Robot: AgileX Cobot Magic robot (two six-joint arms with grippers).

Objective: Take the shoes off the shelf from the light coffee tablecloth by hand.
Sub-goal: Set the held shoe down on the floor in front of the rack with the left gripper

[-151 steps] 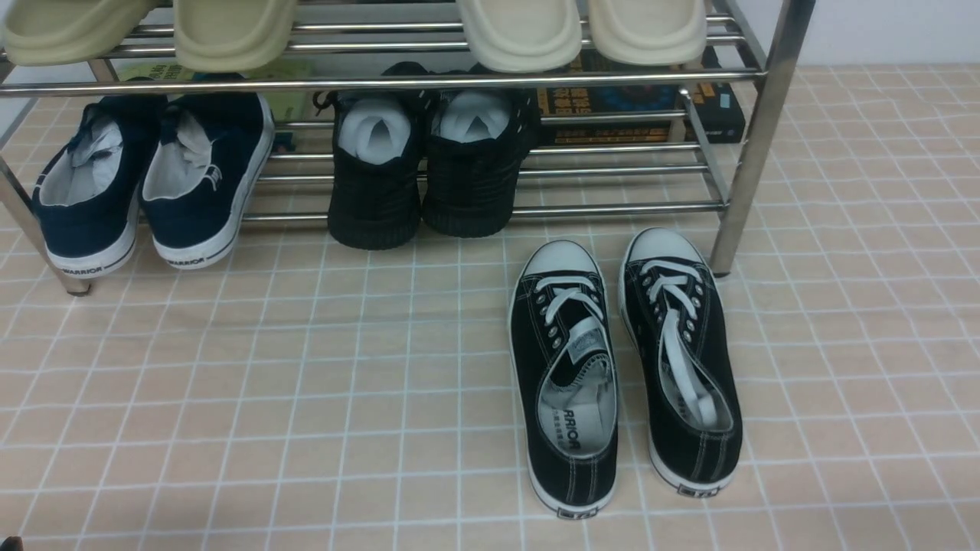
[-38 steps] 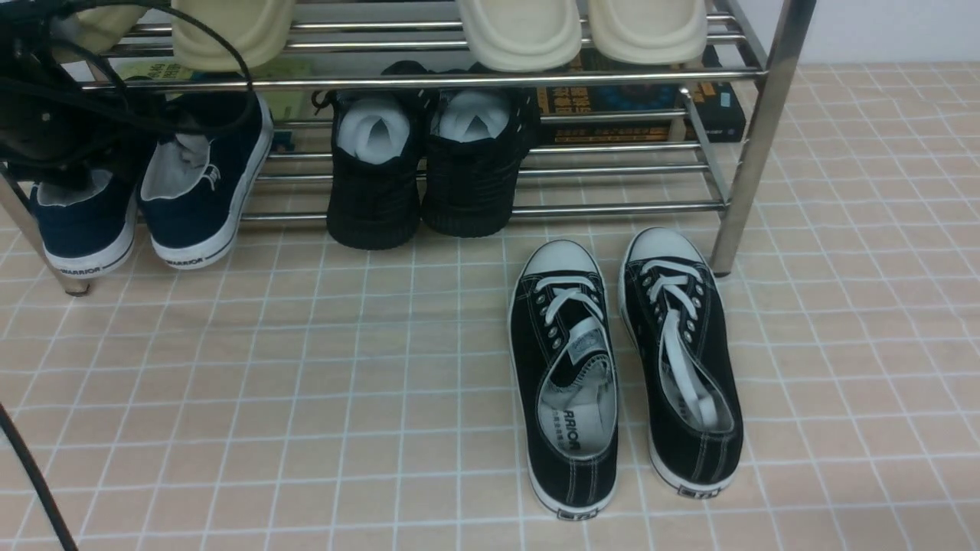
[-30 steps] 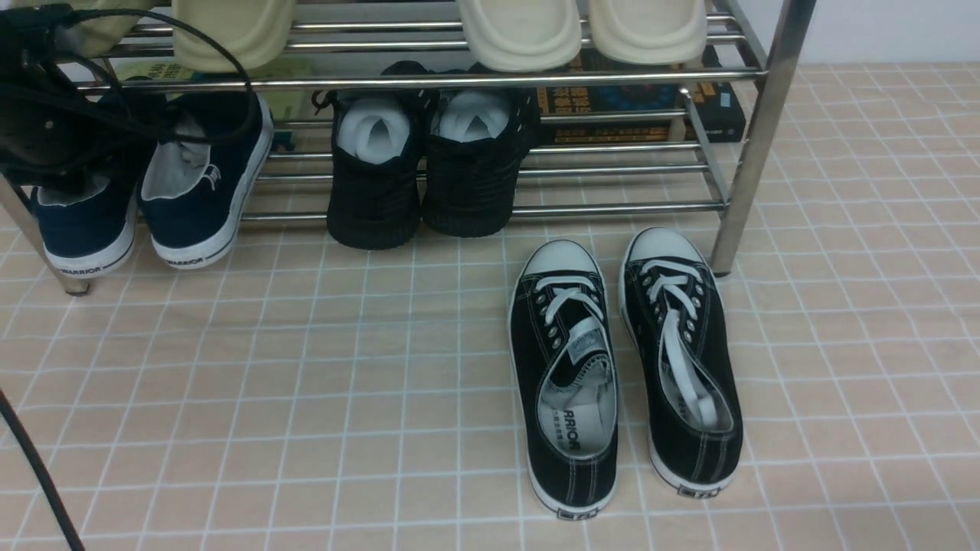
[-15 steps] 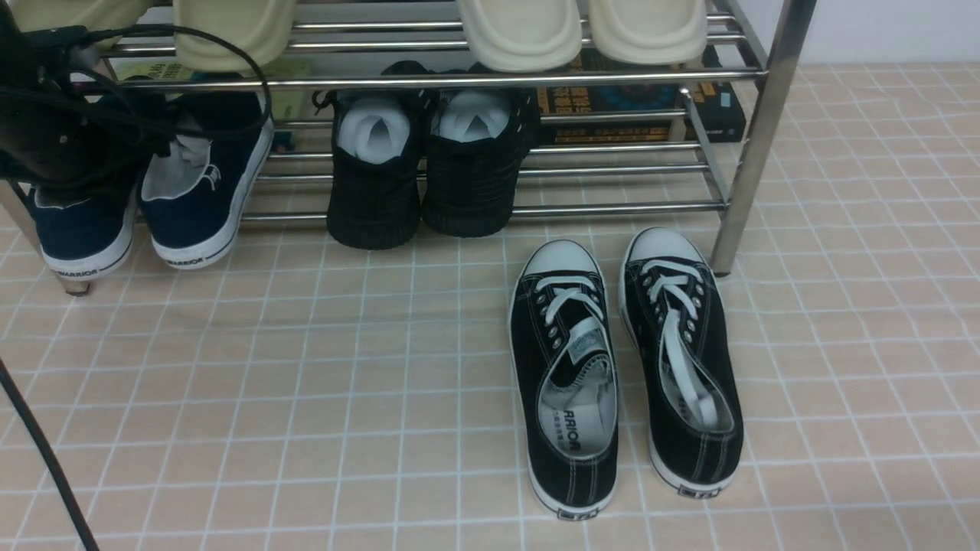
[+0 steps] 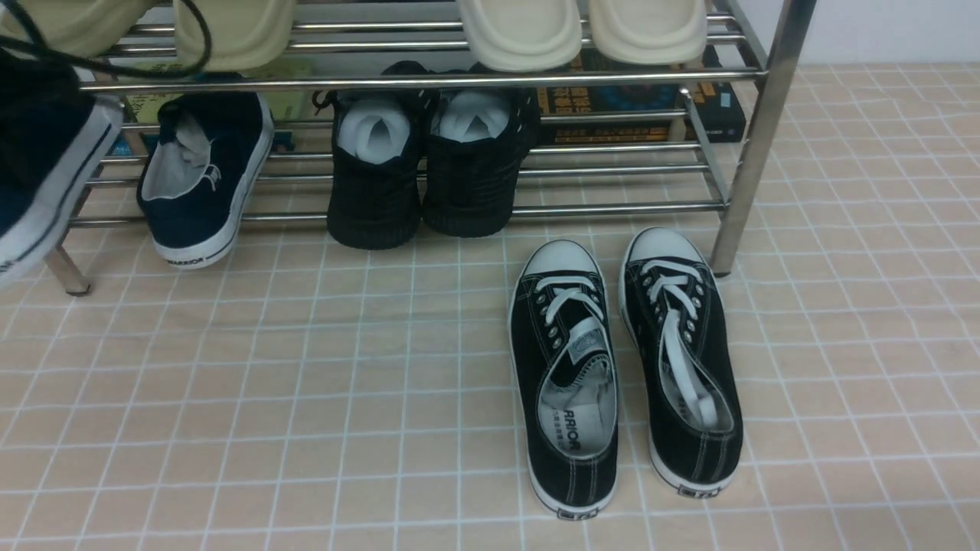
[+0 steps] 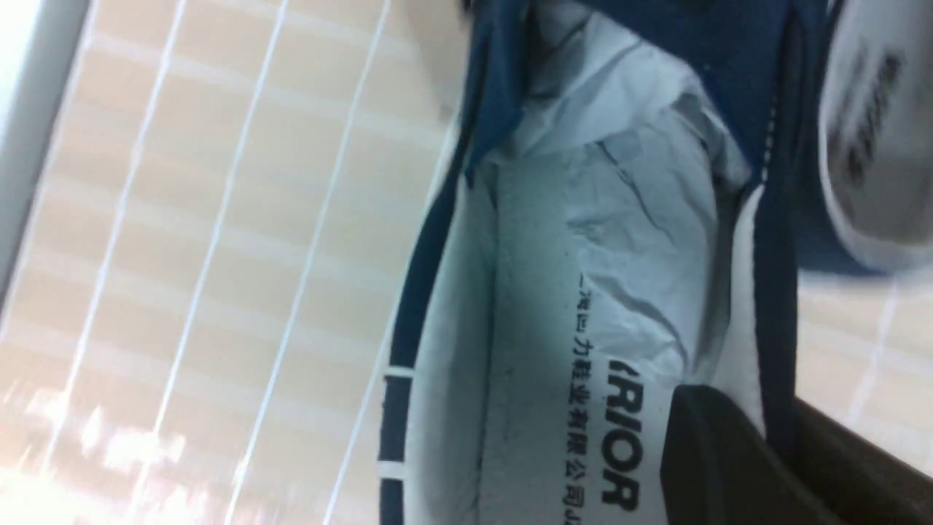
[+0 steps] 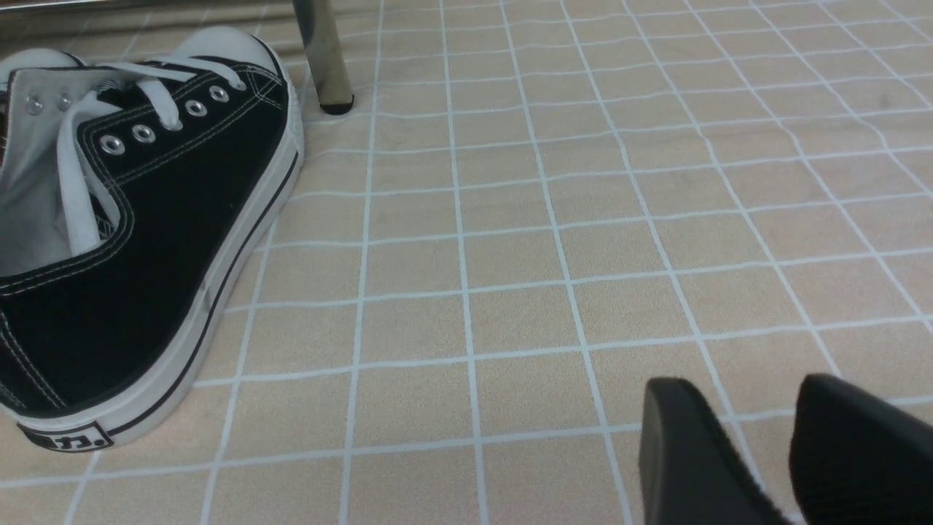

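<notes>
At front view's left edge, one navy shoe (image 5: 42, 168) held raised off shelf (image 5: 429, 79), heel wall pinched by left gripper (image 6: 783, 445). Second navy shoe (image 5: 200, 176) left on lowest rack tier. Right gripper (image 7: 783, 445) held narrowly parted above tablecloth (image 7: 568, 240), nothing gripped.

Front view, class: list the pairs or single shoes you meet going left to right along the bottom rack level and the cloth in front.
Lifted navy shoe → navy shoe on the shelf → plain black pair → black lace-up sneakers.
</notes>
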